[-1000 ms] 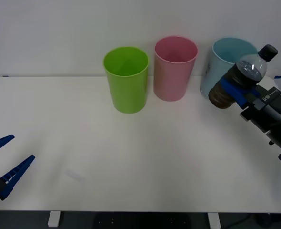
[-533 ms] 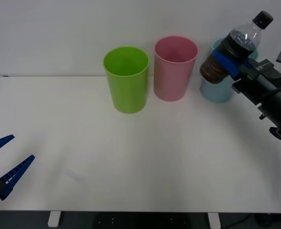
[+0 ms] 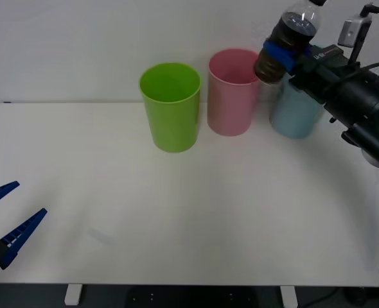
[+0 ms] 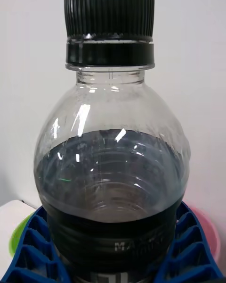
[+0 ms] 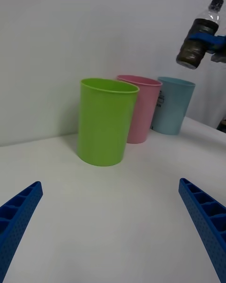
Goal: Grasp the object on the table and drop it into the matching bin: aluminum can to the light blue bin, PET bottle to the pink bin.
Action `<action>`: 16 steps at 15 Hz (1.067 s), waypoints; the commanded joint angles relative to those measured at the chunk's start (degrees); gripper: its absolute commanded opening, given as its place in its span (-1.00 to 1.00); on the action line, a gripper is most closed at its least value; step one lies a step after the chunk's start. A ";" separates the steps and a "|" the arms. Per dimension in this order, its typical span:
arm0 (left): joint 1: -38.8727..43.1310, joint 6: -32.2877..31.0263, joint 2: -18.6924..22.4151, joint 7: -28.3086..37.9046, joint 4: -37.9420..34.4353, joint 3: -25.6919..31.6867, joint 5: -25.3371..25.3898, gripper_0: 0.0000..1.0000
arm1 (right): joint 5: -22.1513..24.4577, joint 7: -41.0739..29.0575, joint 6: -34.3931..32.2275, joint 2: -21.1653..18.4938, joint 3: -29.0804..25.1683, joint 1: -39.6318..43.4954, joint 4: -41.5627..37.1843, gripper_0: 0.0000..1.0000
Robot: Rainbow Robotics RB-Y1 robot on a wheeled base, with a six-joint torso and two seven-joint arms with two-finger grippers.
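Front view puts the left gripper [image 3: 8, 221] nearest, parked well above the near left edge of the table [image 3: 196, 212], its blue fingers spread wide with nothing between them. Beyond those idle jaws, well apart across the tabletop, stand the lime green tub [image 3: 170, 106], the pink bin [image 3: 236, 91] and the light blue bin [image 3: 297, 106] in a row. Farthest and highest is the right gripper [image 3: 286, 51], its blue fingers clenched around the dark lower body of the PET bottle [image 3: 286, 40], cap tilted up and away. Over the last second this gripper has risen from rim level beside the light blue bin and swung toward the robot's left, so the bottle now hangs above the gap between the light blue and pink bins, its base just past the pink rim. Right wrist view confirms the hold, the ribbed pads [image 4: 35, 245] hugging the bottle's girth. Judged from this, the carry is nearly done: a little more leftward travel should centre the bottle over the pink opening before release.
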 commanded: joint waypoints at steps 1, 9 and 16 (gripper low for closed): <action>0.00 0.00 0.00 0.00 0.00 0.00 0.00 1.00 | 0.43 1.99 -0.56 0.25 3.12 -7.99 9.01 -1.00; 0.00 0.00 0.00 0.00 0.00 0.00 0.00 1.00 | 1.13 16.84 -0.91 7.01 6.72 -26.89 36.52 -1.00; 0.00 0.00 0.00 0.00 0.00 0.00 0.00 1.00 | 2.10 18.77 0.05 9.65 6.72 -31.72 44.34 -0.82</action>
